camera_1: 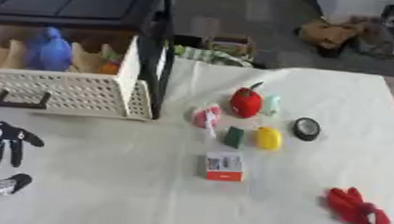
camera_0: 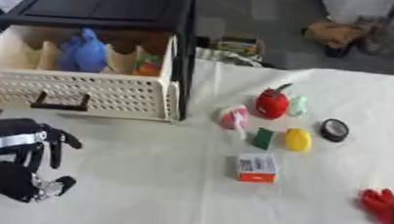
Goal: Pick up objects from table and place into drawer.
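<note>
Reaching comes next, by my read: left hand (camera_0: 17, 164) sits at the near-left of the table (camera_0: 143, 199), fingers hanging relaxed and uncurled, holding nothing. Right hand not in view. Best move would be picking the nearest item and coming straight down over it with fingers spread wide, closing only once around it, then lifting clear of the drawer's front wall before lowering in.

Nearest to the camera: a red floppy thing (camera_1: 357, 210) at near-right, soft-looking, lobed, well apart from the rest; probably squashes in a grasp. Next, a small box (camera_0: 256, 167), white top with a printed label, orange lower band, flat faces and hard edges; easy to pinch across opposite sides.

Beyond it a cluster, items just beside each other: dark green block (camera_0: 263, 138), tilted; yellow rounded piece (camera_0: 298, 139), smooth, may roll; round black disc (camera_0: 334, 129) with pale centre, low and flat, hard to get fingers under. Then a pink-and-white object (camera_0: 234, 118), shape unclear, a red pepper-like toy (camera_0: 272, 103) with a dark stem, glossy, and a pale green piece (camera_0: 299, 105) touching or nearly touching it.

Farthest left: open drawer (camera_0: 81, 94), cream perforated plastic front, dark handle, dividers inside. Already in it: a blue soft-looking object (camera_0: 84, 53) and something orange-green (camera_0: 148, 66). Table cloth is white, slightly creased.
</note>
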### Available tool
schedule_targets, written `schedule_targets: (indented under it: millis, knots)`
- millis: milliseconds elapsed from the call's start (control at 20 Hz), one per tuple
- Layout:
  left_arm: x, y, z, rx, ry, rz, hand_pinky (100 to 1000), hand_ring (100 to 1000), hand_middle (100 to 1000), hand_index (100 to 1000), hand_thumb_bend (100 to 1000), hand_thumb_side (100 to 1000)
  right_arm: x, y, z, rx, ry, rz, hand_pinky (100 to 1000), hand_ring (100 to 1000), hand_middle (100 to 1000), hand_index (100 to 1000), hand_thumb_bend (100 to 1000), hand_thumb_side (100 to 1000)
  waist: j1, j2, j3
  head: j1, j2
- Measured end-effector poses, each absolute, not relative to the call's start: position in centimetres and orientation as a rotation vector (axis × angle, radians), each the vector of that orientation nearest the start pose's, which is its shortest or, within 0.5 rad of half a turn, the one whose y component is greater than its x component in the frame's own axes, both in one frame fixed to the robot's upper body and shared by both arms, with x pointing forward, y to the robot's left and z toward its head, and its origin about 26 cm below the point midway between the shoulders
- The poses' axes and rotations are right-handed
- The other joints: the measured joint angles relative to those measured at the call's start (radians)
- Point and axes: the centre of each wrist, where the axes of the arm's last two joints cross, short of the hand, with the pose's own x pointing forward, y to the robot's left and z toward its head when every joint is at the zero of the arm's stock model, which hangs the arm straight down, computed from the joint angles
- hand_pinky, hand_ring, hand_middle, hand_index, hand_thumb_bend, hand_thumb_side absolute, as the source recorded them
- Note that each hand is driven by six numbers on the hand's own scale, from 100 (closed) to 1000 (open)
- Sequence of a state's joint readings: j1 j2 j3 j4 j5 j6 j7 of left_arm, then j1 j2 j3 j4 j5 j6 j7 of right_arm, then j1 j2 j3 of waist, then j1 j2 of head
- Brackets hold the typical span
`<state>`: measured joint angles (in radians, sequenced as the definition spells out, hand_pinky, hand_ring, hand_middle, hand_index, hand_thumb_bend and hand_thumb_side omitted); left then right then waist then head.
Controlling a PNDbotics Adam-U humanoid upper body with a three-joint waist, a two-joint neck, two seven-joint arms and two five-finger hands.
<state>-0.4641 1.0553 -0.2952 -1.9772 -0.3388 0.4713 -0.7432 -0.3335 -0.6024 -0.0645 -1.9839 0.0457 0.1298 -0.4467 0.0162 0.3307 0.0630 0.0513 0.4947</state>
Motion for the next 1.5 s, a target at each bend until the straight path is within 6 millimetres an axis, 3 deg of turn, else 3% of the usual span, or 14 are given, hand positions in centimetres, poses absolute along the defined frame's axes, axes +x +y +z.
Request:
schedule_targets:
  millis: [700, 1500]
  knots:
    - [32.9, 29.8, 27.0, 0.761, -1.056, -1.423, 446, 518, 624, 893, 105, 408, 29.8, -31.1, 24.5, -0.764, -2.276, 0.076, 821, 579, 613, 809, 100, 843, 0.003, 0.010, -0.007, 0.009, -0.013]
    - [35.3, 28.8, 28.0, 0.748, -1.152, -1.287, 436, 456, 570, 881, 105, 408, 29.8, -31.1, 24.3, -0.751, -2.266, 0.064, 825, 578, 608, 807, 100, 834, 0.000, 0.015, -0.013, 0.010, -0.018]
